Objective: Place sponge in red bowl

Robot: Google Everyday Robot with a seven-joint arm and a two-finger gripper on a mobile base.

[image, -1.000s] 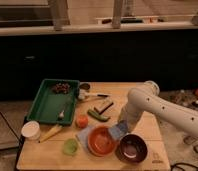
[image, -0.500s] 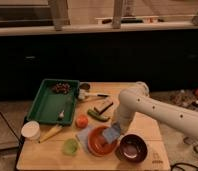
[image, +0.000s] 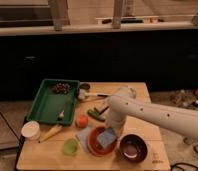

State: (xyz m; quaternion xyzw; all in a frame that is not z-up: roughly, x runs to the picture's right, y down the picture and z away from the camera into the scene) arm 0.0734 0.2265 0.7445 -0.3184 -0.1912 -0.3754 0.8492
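Camera view: sponge (image: 107, 138) below pincer (image: 114, 129), over bowl (image: 93, 146).

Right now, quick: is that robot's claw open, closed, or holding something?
Gripper: above the round orange-red bowl, right by the small flat blue-grey sponge; whether it is open, closed or holding anything cannot be told.

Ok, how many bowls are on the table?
2. The red bowl sits front centre, with the sponge and the tool at its mouth; the dark maroon bowl is just right of it. None seem hidden.
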